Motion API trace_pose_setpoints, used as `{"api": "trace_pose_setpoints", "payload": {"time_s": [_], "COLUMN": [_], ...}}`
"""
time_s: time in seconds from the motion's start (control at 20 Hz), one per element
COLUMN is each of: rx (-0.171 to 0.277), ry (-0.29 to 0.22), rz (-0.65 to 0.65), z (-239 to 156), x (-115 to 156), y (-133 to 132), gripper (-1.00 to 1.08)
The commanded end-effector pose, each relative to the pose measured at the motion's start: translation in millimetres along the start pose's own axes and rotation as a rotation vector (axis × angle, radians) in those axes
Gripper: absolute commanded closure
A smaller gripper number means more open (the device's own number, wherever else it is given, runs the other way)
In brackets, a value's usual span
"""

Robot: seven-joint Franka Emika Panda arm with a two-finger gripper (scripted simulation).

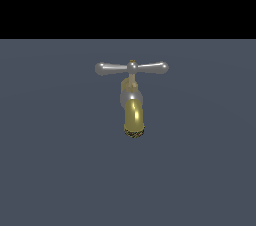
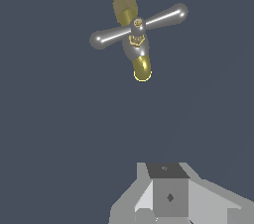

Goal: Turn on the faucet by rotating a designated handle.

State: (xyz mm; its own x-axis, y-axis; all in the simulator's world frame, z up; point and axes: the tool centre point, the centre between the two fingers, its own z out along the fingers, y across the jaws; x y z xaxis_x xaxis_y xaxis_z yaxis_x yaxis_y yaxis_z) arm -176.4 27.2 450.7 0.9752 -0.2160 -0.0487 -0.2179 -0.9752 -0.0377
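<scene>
One slim silver crossbar handle [image 2: 138, 26], long axis level atop the small brass-gold faucet [image 2: 135, 39], well apart from the grey gripper [image 2: 166, 196]; finger spread impossible to tell.

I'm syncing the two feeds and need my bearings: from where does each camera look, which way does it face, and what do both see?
Exterior view: off the arm, looking at the faucet spout-on and slightly from above, the handle level across the top; no part of the robot shows.
Wrist view: on the arm above the faucet, looking down on the handle; grey parts of the robot's own tool fill the frame edge, fingers unclear.
Shared: faucet, handle and the plain grey-blue surface.
</scene>
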Motion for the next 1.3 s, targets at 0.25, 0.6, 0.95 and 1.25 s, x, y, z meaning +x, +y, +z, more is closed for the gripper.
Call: {"api": "trace_pose_setpoints", "payload": {"time_s": [0.25, 0.6, 0.95, 1.25], "rx": [0.020, 0.029, 0.031, 0.028], "ry": [-0.005, -0.009, -0.010, -0.006], "rz": [0.186, 0.362, 0.542, 0.696], "z": [20.8, 46.2, 77.0, 107.6], "x": [44.0, 83.4, 120.6, 150.4], "y": [-18.5, -35.8, -52.6, -66.4], "gripper": [1.08, 1.08, 1.08, 1.08]}}
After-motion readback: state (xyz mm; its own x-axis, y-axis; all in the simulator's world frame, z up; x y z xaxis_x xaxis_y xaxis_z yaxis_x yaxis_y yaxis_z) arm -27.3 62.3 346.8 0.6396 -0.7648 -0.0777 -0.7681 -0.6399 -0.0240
